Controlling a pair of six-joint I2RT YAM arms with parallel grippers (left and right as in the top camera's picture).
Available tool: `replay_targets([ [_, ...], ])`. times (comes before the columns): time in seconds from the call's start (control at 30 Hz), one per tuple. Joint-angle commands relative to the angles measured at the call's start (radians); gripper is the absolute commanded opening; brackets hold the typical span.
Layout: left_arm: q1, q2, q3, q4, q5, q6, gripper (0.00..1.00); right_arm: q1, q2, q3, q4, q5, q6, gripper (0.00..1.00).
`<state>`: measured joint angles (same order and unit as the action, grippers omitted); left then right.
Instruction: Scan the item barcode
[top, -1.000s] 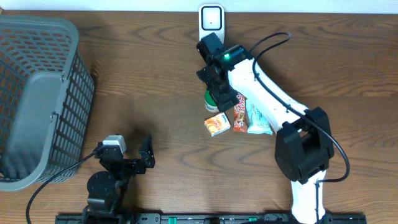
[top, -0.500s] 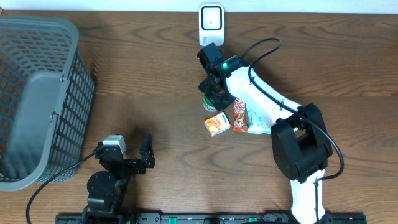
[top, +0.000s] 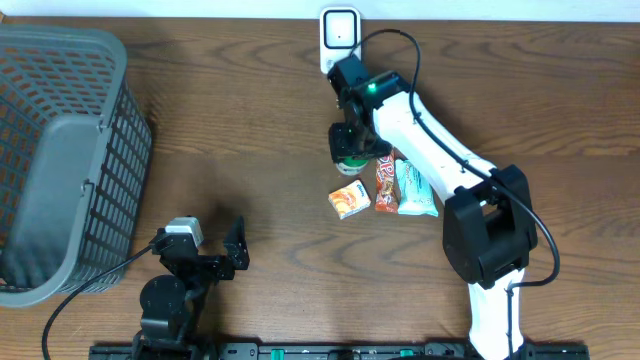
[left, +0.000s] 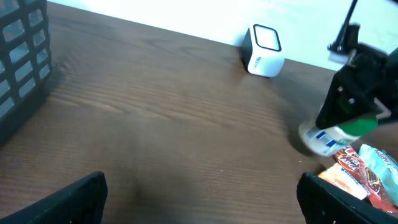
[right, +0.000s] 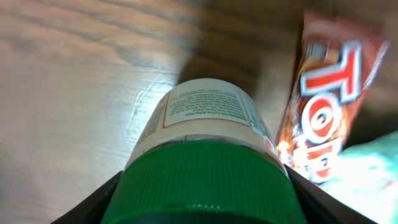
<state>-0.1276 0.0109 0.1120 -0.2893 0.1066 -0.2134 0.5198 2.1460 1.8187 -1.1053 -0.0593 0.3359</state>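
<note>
The item is a small white bottle (top: 347, 163) with a green cap (right: 202, 180) and a printed label (right: 208, 112). My right gripper (top: 351, 147) is partly open around the cap, one finger on each side. In the left wrist view the bottle (left: 326, 138) hangs tilted, its base low over the table. The white barcode scanner (top: 340, 32) stands at the table's far edge, just behind the right gripper. My left gripper (top: 228, 258) rests open near the front edge with nothing between its fingers.
An orange box (top: 349, 200), a red snack bar (top: 385, 185) and a teal packet (top: 415, 190) lie just in front of the bottle. A grey mesh basket (top: 60, 150) fills the left side of the table.
The right gripper has partly closed from open around the bottle's green cap and shifted slightly. The left arm has not moved.
</note>
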Motion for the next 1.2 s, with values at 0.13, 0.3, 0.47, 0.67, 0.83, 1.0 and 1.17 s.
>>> replay_targets([
  [0.13,0.002,-0.007,-0.013,-0.032,0.013,-0.010,0.98,0.023,0.001,0.046,-0.014,0.023,-0.335,0.67],
  [0.3,0.002,-0.007,-0.013,-0.032,0.013,-0.010,0.98,0.040,0.001,0.046,-0.014,0.034,-0.394,0.72],
  [0.47,0.002,-0.007,-0.013,-0.032,0.013,-0.010,0.98,0.049,0.001,0.046,-0.012,0.081,-0.423,0.78],
  [0.67,0.002,-0.007,-0.013,-0.032,0.013,-0.010,0.98,0.063,-0.009,0.071,-0.040,0.087,-0.362,0.99],
  [0.83,0.002,-0.007,-0.013,-0.032,0.013,-0.010,0.98,0.071,-0.012,0.215,-0.203,0.088,-0.249,0.99],
  [1.0,0.002,-0.007,-0.013,-0.032,0.013,-0.010,0.98,0.071,-0.012,0.368,-0.360,0.087,-0.029,0.99],
  [1.17,0.002,-0.007,-0.013,-0.032,0.013,-0.010,0.98,0.066,-0.012,0.447,-0.440,0.076,0.277,0.99],
])
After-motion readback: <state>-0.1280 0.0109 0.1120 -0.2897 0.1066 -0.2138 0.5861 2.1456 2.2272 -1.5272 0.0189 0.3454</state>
